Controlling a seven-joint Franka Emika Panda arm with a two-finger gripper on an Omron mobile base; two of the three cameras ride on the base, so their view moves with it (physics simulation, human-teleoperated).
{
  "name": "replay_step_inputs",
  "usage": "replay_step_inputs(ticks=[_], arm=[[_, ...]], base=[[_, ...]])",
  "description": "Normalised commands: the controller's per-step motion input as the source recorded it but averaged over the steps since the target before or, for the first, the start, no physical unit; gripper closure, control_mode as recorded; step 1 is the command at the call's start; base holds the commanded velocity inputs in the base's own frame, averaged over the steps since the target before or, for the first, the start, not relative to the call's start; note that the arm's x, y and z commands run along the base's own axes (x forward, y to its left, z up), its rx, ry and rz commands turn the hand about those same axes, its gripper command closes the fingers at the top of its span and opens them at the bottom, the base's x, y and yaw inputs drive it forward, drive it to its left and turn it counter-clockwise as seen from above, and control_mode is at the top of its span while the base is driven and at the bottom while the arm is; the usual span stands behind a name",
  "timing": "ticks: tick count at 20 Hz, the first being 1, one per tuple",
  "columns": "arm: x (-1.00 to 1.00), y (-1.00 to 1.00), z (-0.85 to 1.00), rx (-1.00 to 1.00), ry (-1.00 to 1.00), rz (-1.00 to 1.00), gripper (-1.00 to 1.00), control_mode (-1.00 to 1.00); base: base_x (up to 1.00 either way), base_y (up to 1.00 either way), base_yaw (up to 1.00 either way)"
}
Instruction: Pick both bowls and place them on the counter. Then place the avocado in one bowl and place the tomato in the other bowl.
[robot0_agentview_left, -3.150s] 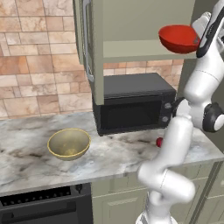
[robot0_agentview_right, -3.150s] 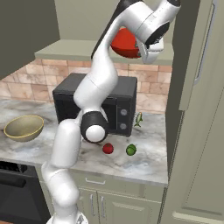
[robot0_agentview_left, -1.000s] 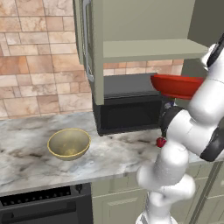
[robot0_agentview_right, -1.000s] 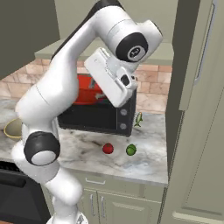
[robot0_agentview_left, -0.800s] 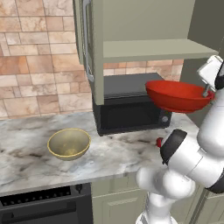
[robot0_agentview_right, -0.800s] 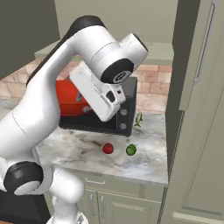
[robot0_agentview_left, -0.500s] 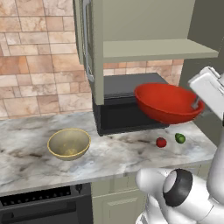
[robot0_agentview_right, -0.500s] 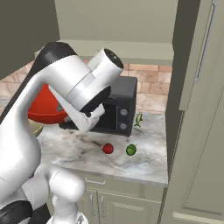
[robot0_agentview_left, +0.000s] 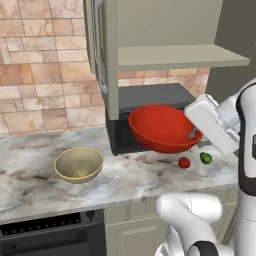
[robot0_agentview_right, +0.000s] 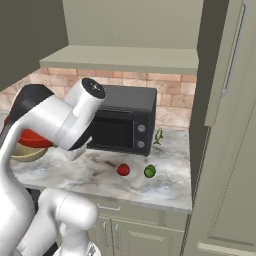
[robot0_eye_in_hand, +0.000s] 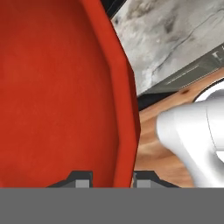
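The counter (robot0_agentview_left: 125, 185) is running as a veined marble band across the middle of the left base view, sloping slightly down toward the left edge. Above it, right of centre, the red bowl (robot0_agentview_left: 165, 128) is hanging in the air in front of the dark microwave (robot0_agentview_left: 150, 97), carried roughly level with its opening facing up. In the hand view its rim is passing up between the two finger tips, so the gripper (robot0_eye_in_hand: 105, 177) is pinching the bowl's wall, nearly closed on it; in the left base view the white hand is gripping the bowl's right-hand rim.

The tan-olive bowl (robot0_agentview_left: 79, 163) is sitting on the marble at centre left, well apart from the carried bowl. The tomato (robot0_agentview_left: 184, 162) and the avocado (robot0_agentview_left: 205, 158) are lying near each other on the counter, just below the red bowl's right edge.

The relation that matters: bare marble is lying below and to the left of the held bowl, between the tan-olive bowl and the two fruits, so lowering there looks like the likely placement.
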Motion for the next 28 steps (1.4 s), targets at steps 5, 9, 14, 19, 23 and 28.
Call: replay_step_inputs(ticks=[5, 9, 14, 19, 23, 28], arm=[[0.13, 0.13, -0.46, -0.01, 0.0, 0.0, 1.0, -1.0], [0.18, -0.09, -0.43, 0.0, 0.0, 0.0, 1.0, -1.0], [0.34, -0.01, -0.37, 0.0, 0.04, 0.0, 1.0, -1.0], [0.28, -0.03, -0.26, 0.0, 0.08, 0.07, 1.0, -1.0], [0.24, -0.15, -0.31, 0.0, 0.12, 0.12, 1.0, -1.0], [0.24, -0.06, -0.34, 0.0, 0.09, 0.16, 1.0, -1.0]], base=[[0.0, 0.0, 0.0], [0.0, 0.0, 0.0], [0.0, 0.0, 0.0], [0.0, 0.0, 0.0], [0.0, 0.0, 0.0], [0.0, 0.0, 0.0]])
